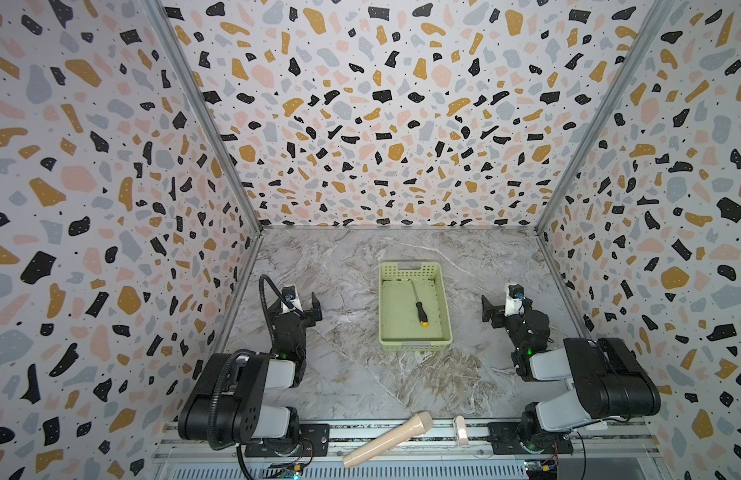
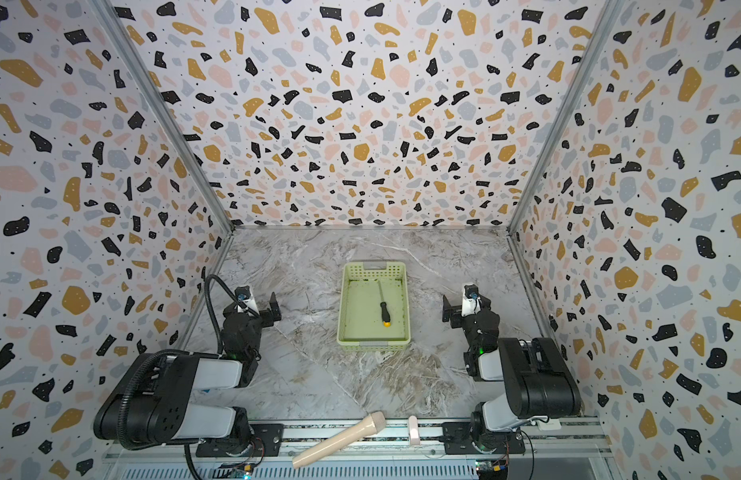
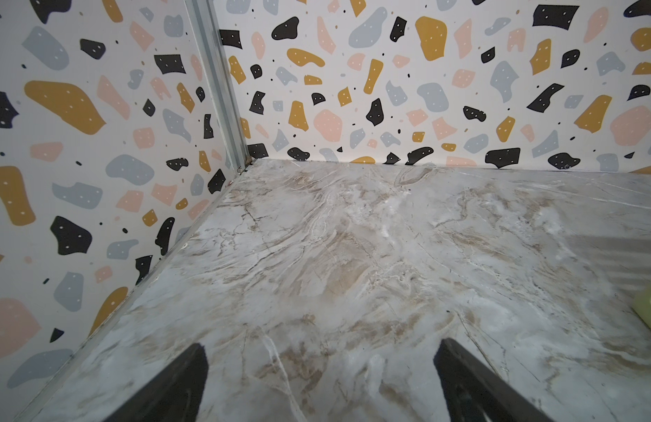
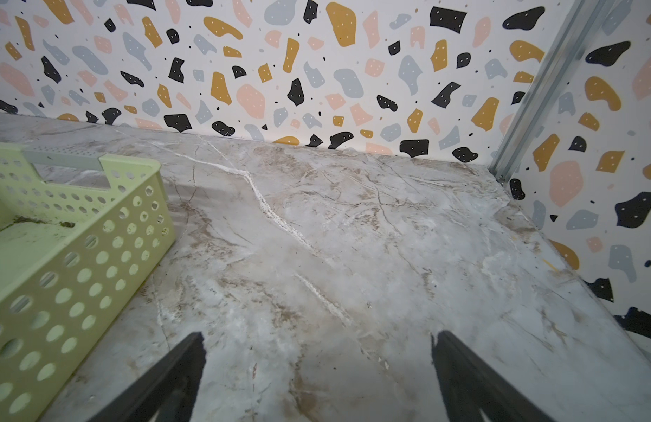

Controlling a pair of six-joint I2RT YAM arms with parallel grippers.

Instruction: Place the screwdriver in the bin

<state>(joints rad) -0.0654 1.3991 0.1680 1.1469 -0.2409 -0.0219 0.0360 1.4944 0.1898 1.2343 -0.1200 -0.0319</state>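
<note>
Screwdriver (image 1: 419, 306) lies flat inside bin (image 1: 380, 307). Left pincer (image 3: 320, 352) and right pincer (image 4: 316, 341) flank the bin, both wide open, empty.

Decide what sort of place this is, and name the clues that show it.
Likely a robot test booth: terrazzo-patterned walls enclose a marble-look tabletop, with two black-and-grey robot arms mounted on a metal rail.

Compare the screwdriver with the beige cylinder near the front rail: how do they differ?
The screwdriver lies inside the bin, on its floor; the beige cylinder lies outside it, across the front rail. The screwdriver has a thin silver shaft, black handle and orange end; the beige cylinder is one plain colour and thick throughout. Both lie on their sides, at a slant.
</note>
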